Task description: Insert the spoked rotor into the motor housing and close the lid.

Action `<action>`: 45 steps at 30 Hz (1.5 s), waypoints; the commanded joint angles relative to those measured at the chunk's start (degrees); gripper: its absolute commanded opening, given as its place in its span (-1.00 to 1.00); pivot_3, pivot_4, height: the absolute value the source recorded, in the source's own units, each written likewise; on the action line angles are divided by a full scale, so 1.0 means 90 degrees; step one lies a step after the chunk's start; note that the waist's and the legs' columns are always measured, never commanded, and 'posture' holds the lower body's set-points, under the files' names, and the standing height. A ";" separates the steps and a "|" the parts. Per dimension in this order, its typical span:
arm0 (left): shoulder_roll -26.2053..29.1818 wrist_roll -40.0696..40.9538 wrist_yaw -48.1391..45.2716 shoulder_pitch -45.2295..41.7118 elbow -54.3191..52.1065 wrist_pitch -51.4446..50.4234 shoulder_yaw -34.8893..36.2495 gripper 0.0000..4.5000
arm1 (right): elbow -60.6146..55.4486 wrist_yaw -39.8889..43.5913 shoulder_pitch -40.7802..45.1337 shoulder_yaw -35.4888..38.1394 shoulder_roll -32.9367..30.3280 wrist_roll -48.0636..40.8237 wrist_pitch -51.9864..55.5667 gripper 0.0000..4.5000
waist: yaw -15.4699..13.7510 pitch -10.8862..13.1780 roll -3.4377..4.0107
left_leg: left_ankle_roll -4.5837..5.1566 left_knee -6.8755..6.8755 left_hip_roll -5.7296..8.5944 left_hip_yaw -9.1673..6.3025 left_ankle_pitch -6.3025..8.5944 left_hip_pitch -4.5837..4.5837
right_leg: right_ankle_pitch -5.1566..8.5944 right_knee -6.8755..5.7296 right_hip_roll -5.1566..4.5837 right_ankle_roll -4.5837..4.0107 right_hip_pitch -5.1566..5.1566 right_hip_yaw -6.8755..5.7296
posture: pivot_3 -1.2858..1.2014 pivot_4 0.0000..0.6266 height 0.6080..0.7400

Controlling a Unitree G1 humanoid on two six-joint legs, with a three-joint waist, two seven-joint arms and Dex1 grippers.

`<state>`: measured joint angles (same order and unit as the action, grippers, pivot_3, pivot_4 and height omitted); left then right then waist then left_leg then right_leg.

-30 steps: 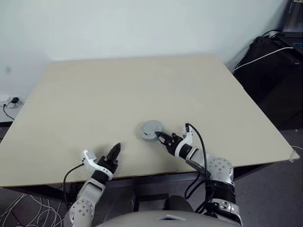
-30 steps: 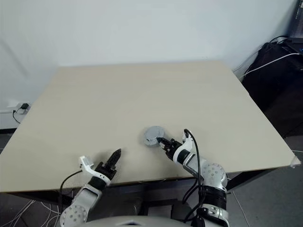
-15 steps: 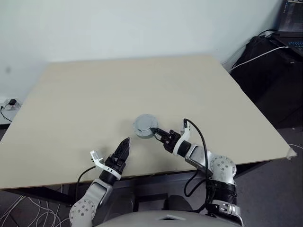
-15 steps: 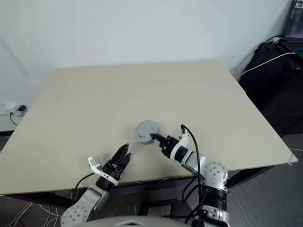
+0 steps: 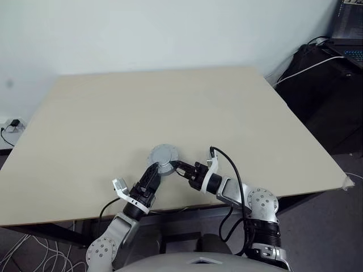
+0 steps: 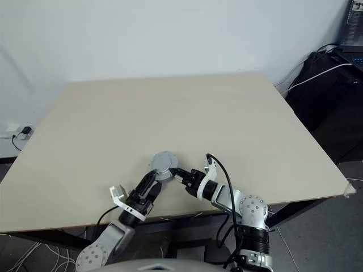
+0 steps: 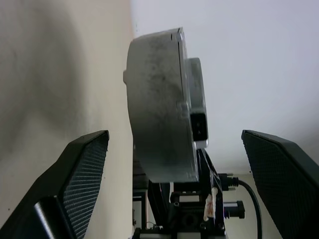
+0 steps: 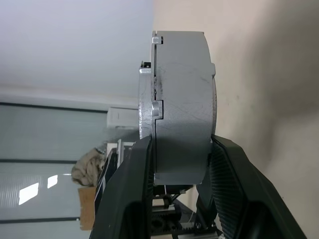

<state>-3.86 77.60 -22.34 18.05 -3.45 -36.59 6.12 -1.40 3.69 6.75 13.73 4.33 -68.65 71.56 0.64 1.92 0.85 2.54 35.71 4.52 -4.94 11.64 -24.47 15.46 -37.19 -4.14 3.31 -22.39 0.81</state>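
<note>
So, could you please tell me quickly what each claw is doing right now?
Left claw: open, its fingers either side of the round grey motor assembly, not closed on it.
Right claw: shut on the motor assembly's edge.

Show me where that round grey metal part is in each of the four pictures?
Left eye view: grey disc-shaped assembly near the table's front edge, between the grippers.
Right eye view: same spot.
Left wrist view: edge-on, centre.
Right wrist view: edge-on, clamped between fingers.
Shared landmark: the right gripper holding it.
</note>
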 commanded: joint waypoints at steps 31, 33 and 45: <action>-0.0667 -0.0038 0.0060 -0.0302 -0.0068 0.0850 -0.0130 -0.07 | -0.0870 0.0484 -0.0299 -0.0659 -0.0587 0.0070 -0.0378 0.47 | 0.0000 -0.0013 0.0009 | 0.0002 0.0035 -0.0003 0.0022 -0.0001 0.0022 | -0.0013 -0.0044 0.0005 -0.0002 0.0009 0.0012 | 0.03 -1.00 1.00; -0.0621 -0.0091 0.0089 -0.0384 -0.0040 0.0983 -0.0051 -0.07 | -0.1056 0.0505 -0.0344 -0.0799 -0.0764 0.0220 -0.0361 0.77 | -0.0003 -0.0013 0.0009 | 0.0001 0.0035 -0.0003 0.0022 -0.0001 0.0025 | -0.0012 -0.0050 0.0005 -0.0002 0.0008 0.0015 | 0.03 -1.00 1.00; -0.0365 -0.0690 0.0937 -0.1587 0.0645 0.2394 0.1138 -0.07 | -0.1949 0.1599 -0.0848 -0.3132 -0.2492 0.4723 -0.4380 1.00 | -0.0036 -0.0015 -0.0040 | -0.0001 0.0047 -0.0003 0.0032 -0.0003 0.0058 | -0.0012 -0.0055 0.0010 0.0001 0.0044 0.0012 | 0.03 -1.00 1.00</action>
<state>-4.06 72.14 -14.61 6.21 2.74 -17.79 14.28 -17.32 16.01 -1.12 -11.61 -17.13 -32.89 40.13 0.31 1.78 0.49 2.52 36.14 4.49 -4.63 11.62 -23.79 15.38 -37.67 -4.04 3.35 -21.83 0.91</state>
